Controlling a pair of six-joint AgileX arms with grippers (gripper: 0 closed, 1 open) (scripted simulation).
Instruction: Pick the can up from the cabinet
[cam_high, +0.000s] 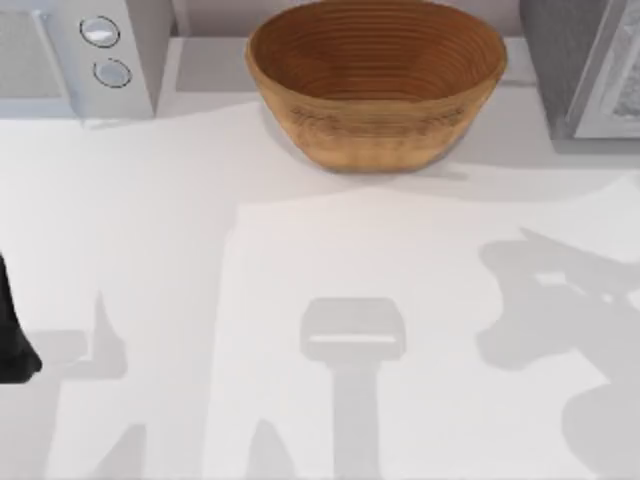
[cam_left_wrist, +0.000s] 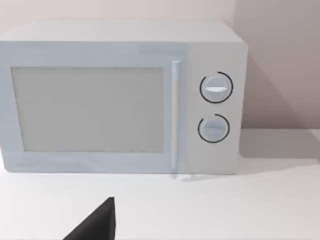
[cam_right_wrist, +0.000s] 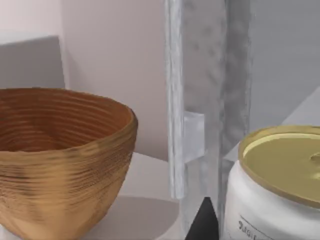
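Microwave (cam_high: 75, 55) is seen at the counter's (cam_high: 300, 260) back left, with the left arm (cam_high: 12, 335) at the left edge. Basket (cam_high: 375, 85) is placed at back centre, cabinet (cam_high: 590, 65) at back right. In the right wrist view, the can (cam_right_wrist: 280, 185) is seen close beside the cabinet's frame (cam_right_wrist: 200, 100). Neither arm's jaws can be judged open or closed.
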